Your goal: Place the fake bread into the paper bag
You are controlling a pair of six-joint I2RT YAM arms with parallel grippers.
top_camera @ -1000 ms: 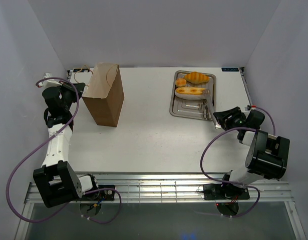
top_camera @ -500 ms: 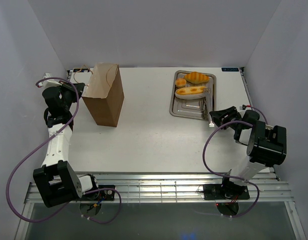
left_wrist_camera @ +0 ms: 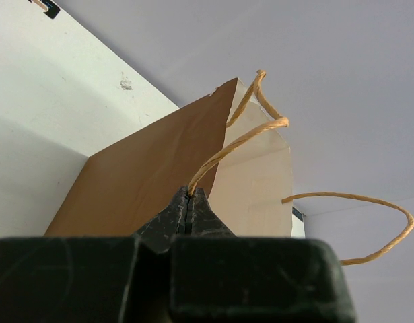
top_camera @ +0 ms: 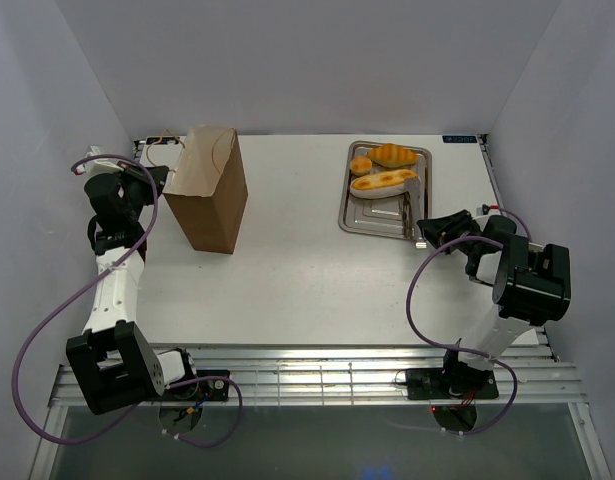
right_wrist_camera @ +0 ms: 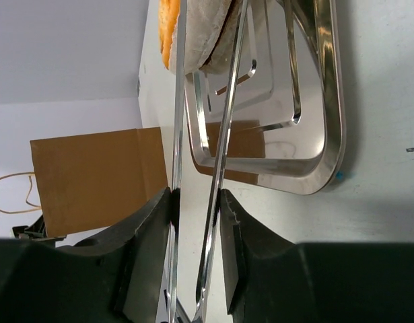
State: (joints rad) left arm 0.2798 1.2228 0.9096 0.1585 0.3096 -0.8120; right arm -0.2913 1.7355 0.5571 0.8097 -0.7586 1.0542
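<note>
Currently the baguette [top_camera: 383, 181] lies on the steel tray [top_camera: 372, 215] at the far right of the table [top_camera: 307, 270]. The croissant [top_camera: 394, 154] and the small bun [top_camera: 361, 165] sit just behind it, toward the far edge; a fourth loaf is nowhere to be seen. The silver tongs [right_wrist_camera: 217, 134] reach in from the tray's near edge, one arm on each side of the baguette's near end, and the right gripper [right_wrist_camera: 196, 215] is clenched on them. The paper bag [top_camera: 212, 195] stands well apart, at the far left of the table, where the left gripper [left_wrist_camera: 188, 202] is pinched tight on one string handle [left_wrist_camera: 240, 145]. The likely trouble is the grip: the tongs catch only the loaf's end, so it may swing or slide out on the long carry across the table. Held by a handle alone, the bag's mouth may sag narrow, and a loaf striking the rim could tip it.
</note>
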